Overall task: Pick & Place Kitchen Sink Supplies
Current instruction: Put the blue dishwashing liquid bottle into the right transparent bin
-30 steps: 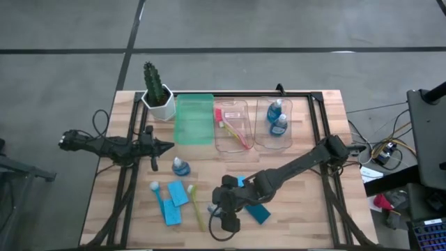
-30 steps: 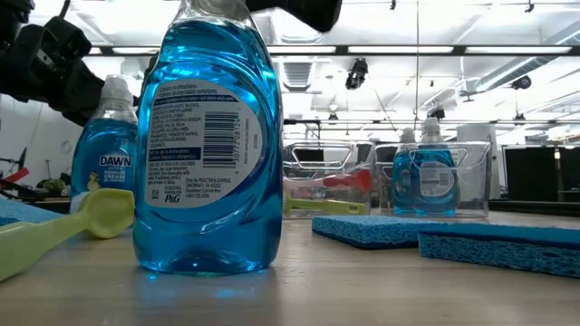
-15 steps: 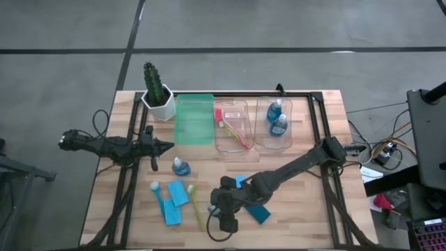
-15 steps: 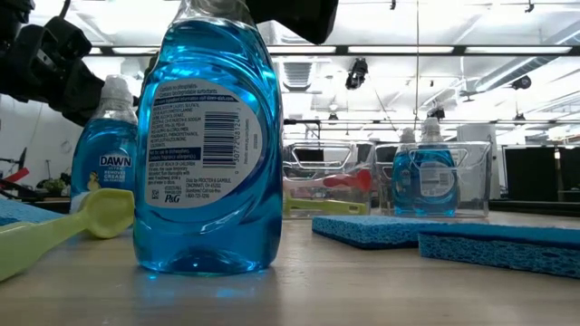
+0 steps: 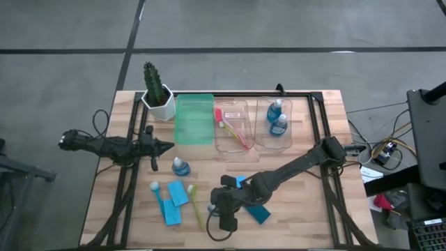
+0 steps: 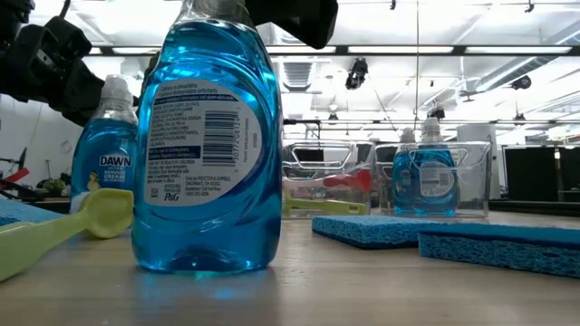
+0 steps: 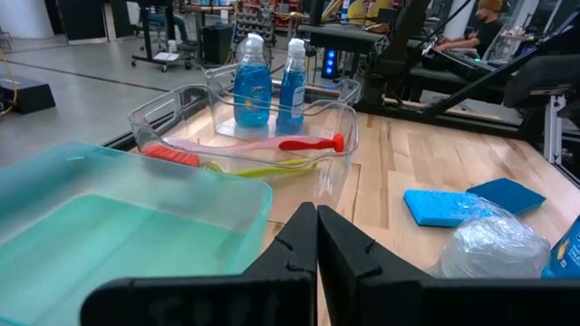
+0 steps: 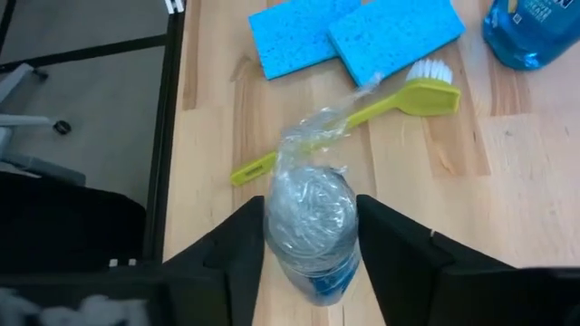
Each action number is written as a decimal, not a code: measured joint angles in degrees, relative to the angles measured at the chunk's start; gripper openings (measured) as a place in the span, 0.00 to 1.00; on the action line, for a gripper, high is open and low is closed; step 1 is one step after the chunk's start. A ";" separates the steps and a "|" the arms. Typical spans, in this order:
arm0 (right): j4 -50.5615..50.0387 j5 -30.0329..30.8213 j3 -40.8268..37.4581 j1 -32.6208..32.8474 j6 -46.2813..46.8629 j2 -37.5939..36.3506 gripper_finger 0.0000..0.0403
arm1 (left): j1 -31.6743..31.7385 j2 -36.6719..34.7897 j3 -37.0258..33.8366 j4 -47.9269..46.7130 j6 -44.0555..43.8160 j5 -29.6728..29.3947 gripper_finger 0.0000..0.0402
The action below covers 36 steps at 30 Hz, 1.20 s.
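Observation:
A blue-liquid bottle [image 6: 204,145] stands upright near the table's front edge, its cap end wrapped in clear plastic [image 8: 313,204]. My right gripper [image 8: 313,217] [image 5: 221,209] comes down over it, closing on its top. A second bottle [image 5: 180,166] stands farther left. Two blue sponges [image 5: 174,199], a yellow-green brush [image 5: 197,209] and a blue brush [image 5: 157,192] lie flat at the near left. A teal sponge [image 5: 259,213] lies to the right of the gripper. My left gripper [image 7: 315,244] [image 5: 167,146] waits shut at the table's left. My right gripper has the bottle's plastic-wrapped top [image 8: 308,195] between its two fingers [image 8: 249,226], one on each side. The fingers slant down on it from above and from the table's right. The bottle stays upright with its base [image 6: 204,264] on the table.
At the back stand a green bin [image 5: 194,119], a clear bin [image 5: 233,136] holding pink and yellow-green brushes, and a clear bin [image 5: 289,132] with two bottles. A cactus in a white pot [image 5: 158,94] is at the far left. A black frame [image 5: 317,139] borders the table.
The near bottle has not turned where it stands, its label facing as before in the low view. Its base has stayed on the table.

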 joint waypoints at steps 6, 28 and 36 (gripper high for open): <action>0.13 0.04 0.00 -0.07 -0.21 0.00 0.32 | -0.01 0.00 0.00 0.00 0.02 0.00 0.01; -7.29 5.16 -0.09 -0.39 -1.50 -5.50 0.32 | 0.00 0.02 0.00 -0.01 0.01 0.00 0.01; -13.16 10.47 -0.07 -0.47 -1.16 -11.85 0.32 | -0.01 0.02 0.00 0.00 0.01 0.00 0.01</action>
